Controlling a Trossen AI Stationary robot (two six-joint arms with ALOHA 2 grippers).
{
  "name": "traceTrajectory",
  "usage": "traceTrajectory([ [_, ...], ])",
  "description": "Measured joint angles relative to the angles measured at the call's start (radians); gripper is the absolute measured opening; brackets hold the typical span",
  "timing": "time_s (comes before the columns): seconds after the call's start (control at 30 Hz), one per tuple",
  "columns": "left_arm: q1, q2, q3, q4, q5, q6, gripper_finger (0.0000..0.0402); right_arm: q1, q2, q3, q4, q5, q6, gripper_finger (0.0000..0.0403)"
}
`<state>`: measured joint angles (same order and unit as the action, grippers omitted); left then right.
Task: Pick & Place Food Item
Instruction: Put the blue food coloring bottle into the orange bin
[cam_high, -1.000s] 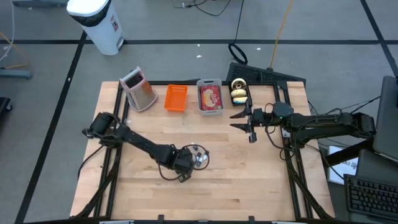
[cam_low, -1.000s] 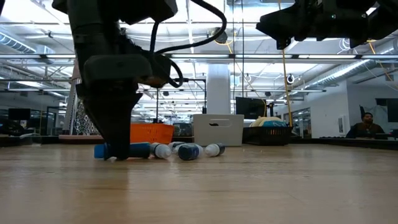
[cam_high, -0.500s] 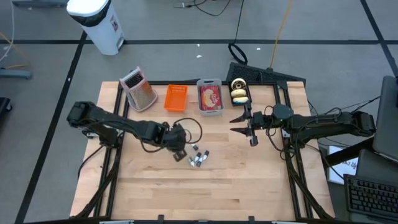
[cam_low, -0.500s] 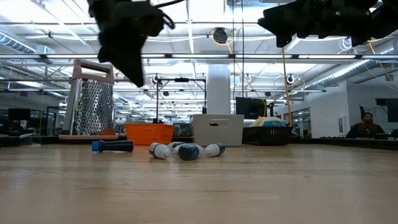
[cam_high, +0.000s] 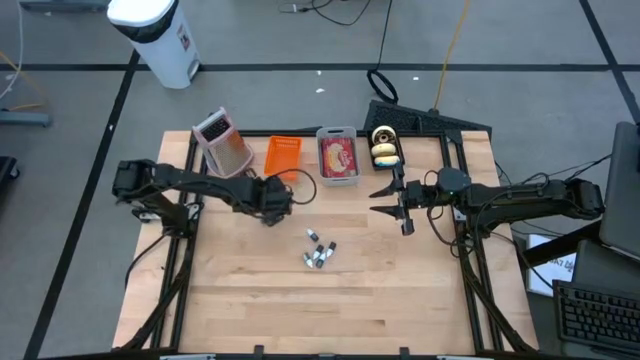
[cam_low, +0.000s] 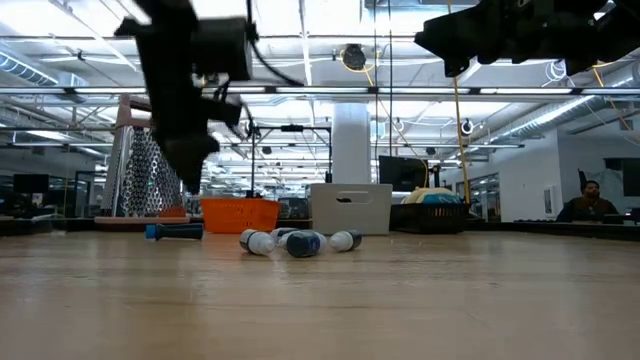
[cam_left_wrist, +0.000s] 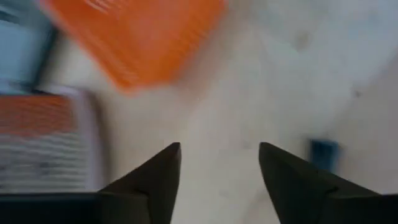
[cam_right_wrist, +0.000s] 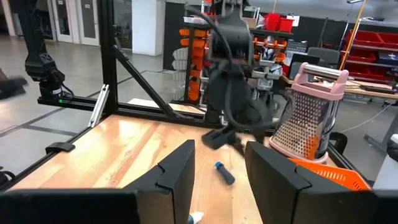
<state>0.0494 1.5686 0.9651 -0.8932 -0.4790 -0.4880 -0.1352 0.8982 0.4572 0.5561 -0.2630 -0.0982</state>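
Several small white-capped bottles (cam_high: 319, 256) lie in a cluster on their sides on the wooden table (cam_high: 400, 300), mid-table. A blue cylinder (cam_high: 310, 234) lies just beyond them, and shows in the low view too (cam_low: 176, 231). My left gripper (cam_high: 274, 208) hangs open above the table near the orange basket (cam_high: 282, 157). Nothing is between its fingers (cam_left_wrist: 219, 149). My right gripper (cam_high: 384, 197) hovers open and level at the right, pointing toward the table's left. It is empty (cam_right_wrist: 219, 155).
Along the far edge stand a metal grater (cam_high: 225, 145), the orange basket, a grey bin with red food (cam_high: 338, 157) and a stack of round pastries (cam_high: 383, 147). A white bin (cam_high: 160, 35) stands on the floor beyond. A person (cam_low: 590, 198) sits far off.
My left gripper has risen from the table at the blue cylinder and the bottles. It has swung toward the far edge and the left, ending near the orange basket. The cylinder has moved left and farther back, and the bottles stay lying on the table. My right arm has kept still.
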Motion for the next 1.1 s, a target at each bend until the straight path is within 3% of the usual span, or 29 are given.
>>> traceTrajectory([
  [0.13, 0.047, 0.005, -0.133, 0.141, 0.133, 0.024, 0.0237, 0.000, 0.000, 0.000, -0.001, 0.000, 0.000, 0.0130],
  [0.4, 0.045, -0.002, -0.228, 0.171, 0.148, -0.071, 0.0239, 0.000, 0.000, 0.000, 0.000, 0.000, 0.000, 0.0130],
  [0.6, 0.028, 0.000, -0.221, 0.184, 0.123, -0.067, 0.0239, 0.000, 0.000, 0.000, 0.001, 0.002, 0.000, 0.0130],
  [0.87, 0.026, 0.004, -0.086, 0.047, 0.148, -0.071, 0.0239, 0.000, 0.000, 0.000, 0.000, 0.004, 0.000, 0.0130],
  [1.1, 0.025, 0.004, -0.078, 0.113, 0.320, -0.065, 0.0239, 0.000, 0.000, 0.000, -0.014, 0.001, 0.006, 0.0130],
])
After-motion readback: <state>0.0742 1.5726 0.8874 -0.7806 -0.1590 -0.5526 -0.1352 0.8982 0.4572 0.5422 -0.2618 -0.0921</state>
